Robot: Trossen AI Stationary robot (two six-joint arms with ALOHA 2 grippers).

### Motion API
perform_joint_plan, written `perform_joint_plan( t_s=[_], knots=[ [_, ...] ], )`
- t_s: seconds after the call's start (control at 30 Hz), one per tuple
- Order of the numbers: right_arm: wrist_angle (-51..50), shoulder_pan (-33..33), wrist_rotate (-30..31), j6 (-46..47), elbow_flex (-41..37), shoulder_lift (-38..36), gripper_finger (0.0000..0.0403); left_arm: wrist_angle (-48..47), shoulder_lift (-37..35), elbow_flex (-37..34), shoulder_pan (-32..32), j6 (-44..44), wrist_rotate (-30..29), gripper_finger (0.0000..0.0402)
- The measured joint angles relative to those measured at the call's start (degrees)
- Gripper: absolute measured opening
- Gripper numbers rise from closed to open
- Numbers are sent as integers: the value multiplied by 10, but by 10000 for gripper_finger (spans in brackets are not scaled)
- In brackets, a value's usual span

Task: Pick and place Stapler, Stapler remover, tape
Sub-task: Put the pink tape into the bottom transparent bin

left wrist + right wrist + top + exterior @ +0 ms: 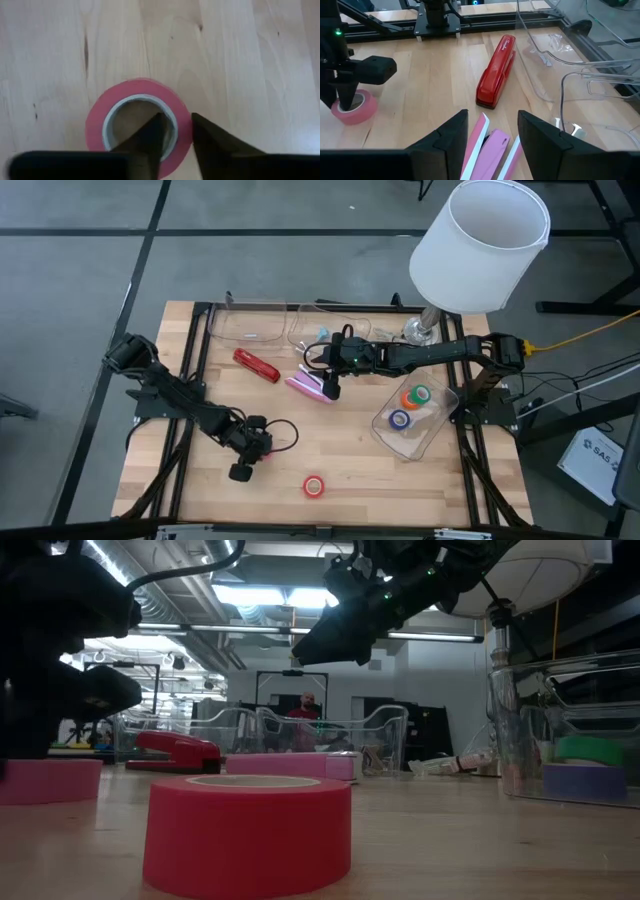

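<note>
Far left on the wooden counter (200,480): left pincer (175,137) lowered over a pink tape roll (137,120), fingers slightly apart, one tip inside the ring's hole, the other on its rim; not yet clamped. Further along, a red stapler (257,365) lying flat. Near the front edge, a red tape roll (314,486), alone. At centre, right pincer (490,135) partly open, hovering just above a pink stapler (312,386), nothing held. To the right, a clear bin (437,432) holding orange, green and blue-purple tape rolls (410,406).
</note>
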Motion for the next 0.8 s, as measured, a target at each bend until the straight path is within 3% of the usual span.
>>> perform_joint_plan(
  t_s=[0.1, 0.4, 0.8],
  knots=[
    [0, 0, 0, 0, 0, 0, 172, 0, 0, 0, 6, 0, -1, 31],
    [-3, 0, 0, -14, 0, 0, 172, -14, -16, -1, 54, 27, -30, 31],
    [5, 0, -15, -70, 0, 0, 172, 45, -185, -1, 180, 173, -46, 31]
  ],
)
